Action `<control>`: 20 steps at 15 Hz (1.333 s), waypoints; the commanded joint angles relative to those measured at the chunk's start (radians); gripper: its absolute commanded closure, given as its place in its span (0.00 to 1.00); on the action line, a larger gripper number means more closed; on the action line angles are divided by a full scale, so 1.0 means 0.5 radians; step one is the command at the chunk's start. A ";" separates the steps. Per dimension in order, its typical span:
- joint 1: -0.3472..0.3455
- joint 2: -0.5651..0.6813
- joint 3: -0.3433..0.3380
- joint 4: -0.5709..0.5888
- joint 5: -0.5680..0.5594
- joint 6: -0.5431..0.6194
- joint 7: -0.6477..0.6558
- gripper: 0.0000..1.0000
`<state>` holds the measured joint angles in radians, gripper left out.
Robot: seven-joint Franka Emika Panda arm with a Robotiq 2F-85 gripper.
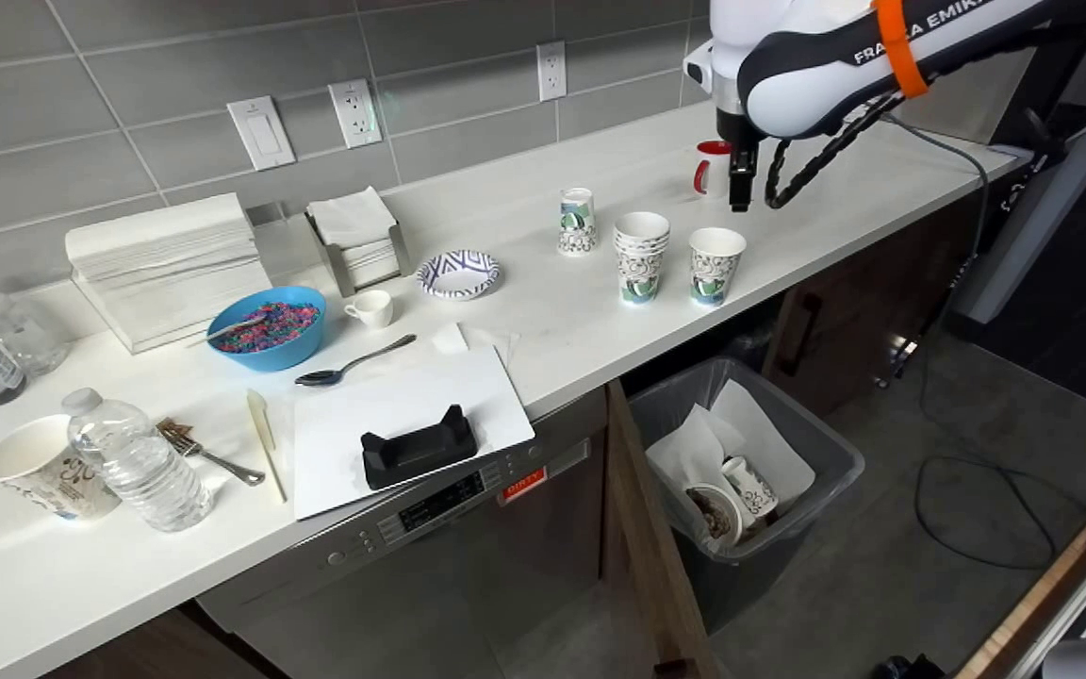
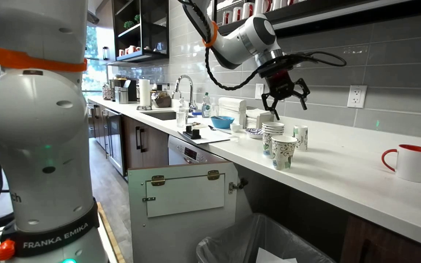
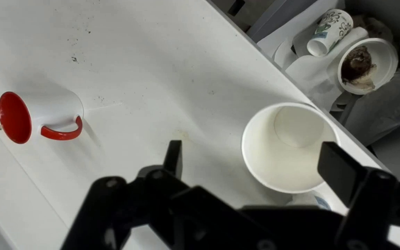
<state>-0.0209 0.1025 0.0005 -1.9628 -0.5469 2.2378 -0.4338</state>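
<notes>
Tool (image 2: 291, 113) wide, holding nothing, above bench (image 1: 567, 316); nearest single paper cup (image 2: 283, 153) lower, upright by front edge, just beside cup stack (image 1: 641, 256); wrist view: rim looks off-centre to jaws; for any grip, centre first, descend straight, squeeze lightly; thin wall likely buckles

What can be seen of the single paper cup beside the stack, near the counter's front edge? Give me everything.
The cup looks like paper: white, plain inside, with dark swirls below the rim and green and blue printing lower down. It tapers to the base, without lid or handle. It stands upright and empty on the counter, close to the edge and just apart from the stack. The open tool hangs clear of it.
</notes>
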 commanded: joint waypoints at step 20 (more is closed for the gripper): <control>0.040 0.351 0.135 0.367 0.691 0.079 -1.480 0.02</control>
<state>0.0127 0.2183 0.0523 -1.8339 -0.2417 2.2665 -1.1000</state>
